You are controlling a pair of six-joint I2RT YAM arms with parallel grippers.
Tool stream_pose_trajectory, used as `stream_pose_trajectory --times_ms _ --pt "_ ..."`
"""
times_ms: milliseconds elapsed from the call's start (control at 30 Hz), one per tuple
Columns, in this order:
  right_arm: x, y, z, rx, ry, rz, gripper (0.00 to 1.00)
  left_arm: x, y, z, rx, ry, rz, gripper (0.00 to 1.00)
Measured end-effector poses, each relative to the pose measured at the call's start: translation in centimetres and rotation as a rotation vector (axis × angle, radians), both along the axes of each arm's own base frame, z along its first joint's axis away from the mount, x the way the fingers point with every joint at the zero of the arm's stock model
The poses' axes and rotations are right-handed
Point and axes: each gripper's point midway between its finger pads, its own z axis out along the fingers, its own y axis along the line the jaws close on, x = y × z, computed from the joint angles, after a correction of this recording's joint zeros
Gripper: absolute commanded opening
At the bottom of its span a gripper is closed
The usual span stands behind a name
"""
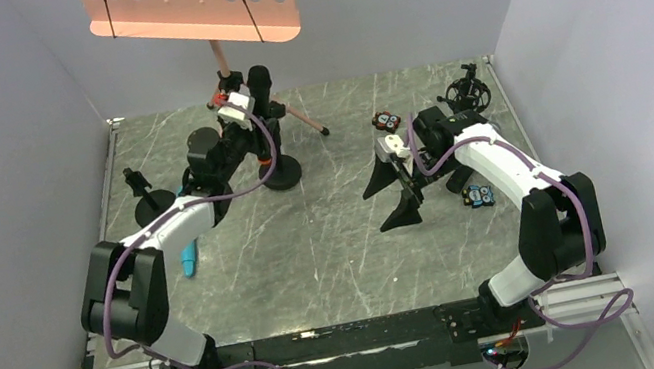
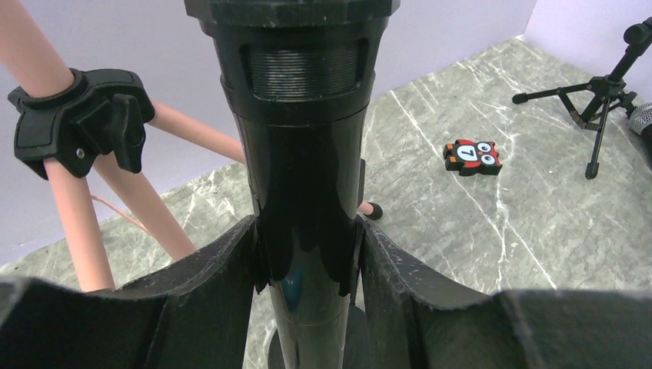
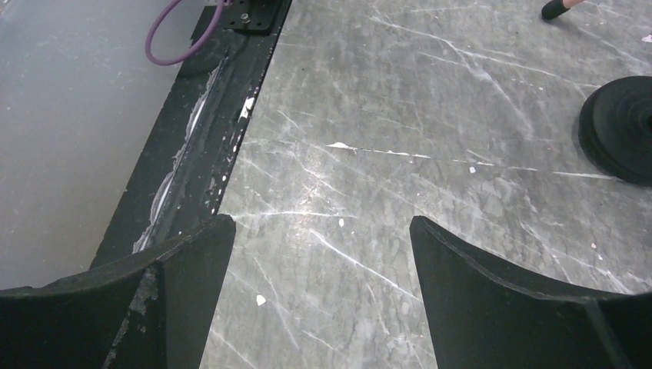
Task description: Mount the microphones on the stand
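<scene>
A black microphone (image 2: pixel 304 154) stands upright between the fingers of my left gripper (image 2: pixel 307 231), which is shut on it; a scalloped black clip wraps its body at the fingertips. In the top view this microphone (image 1: pixel 259 85) rises above the round-based stand (image 1: pixel 281 173), with my left gripper (image 1: pixel 255 144) on it and an orange ring at its lower end. A cyan-blue microphone (image 1: pixel 189 260) lies on the table beside the left arm. A silver mesh head (image 2: pixel 643 119) shows at the right edge. My right gripper (image 1: pixel 401 194) hangs open over bare table (image 3: pixel 323 223).
A pink music stand (image 1: pixel 190 6) with a black clamp (image 2: pixel 84 123) rises behind the left gripper. A second small round-based stand (image 1: pixel 143 203) is at the left, a tripod stand (image 1: pixel 467 91) at the back right. Owl blocks (image 1: pixel 385 120) (image 1: pixel 479 195) lie on the table.
</scene>
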Motion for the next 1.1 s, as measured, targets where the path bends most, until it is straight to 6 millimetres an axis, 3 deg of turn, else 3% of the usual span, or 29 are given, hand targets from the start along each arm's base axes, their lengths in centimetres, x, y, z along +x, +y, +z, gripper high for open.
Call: stream_pose_trajectory --times_ms 100,167,300,533,667,833,1000,1100 --pt "0.0 -0.1 0.0 0.000 -0.001 -0.001 0.90 -0.5 0.3 -0.2 -0.009 -0.021 0.003 0.59" --pt "0.0 -0.1 0.0 0.000 -0.001 -0.002 0.90 -1.2 0.6 -0.4 -0.017 -0.021 0.005 0.72" --pt "0.1 -0.2 0.0 0.000 -0.001 -0.007 0.90 -2.4 1.2 -0.1 -0.036 -0.017 0.018 0.81" --pt "0.4 -0.5 0.0 0.000 0.000 -0.021 0.90 -3.7 2.5 2.5 -0.053 -0.037 0.064 0.99" --pt "0.7 -0.8 0.0 0.000 -0.001 -0.034 0.90 -5.0 3.7 3.3 -0.041 -0.007 0.103 0.99" --pt "0.8 -0.9 0.0 -0.004 -0.004 -0.038 0.90 -8.1 5.4 4.8 -0.026 0.026 0.130 0.99" --pt "1.0 -1.2 0.0 -0.010 -0.011 -0.050 0.90 -12.9 7.3 7.8 -0.046 0.000 0.145 0.99" --pt "1.1 -1.4 0.3 -0.010 -0.027 -0.058 0.90 -16.2 8.8 8.1 -0.078 0.009 0.163 0.99"
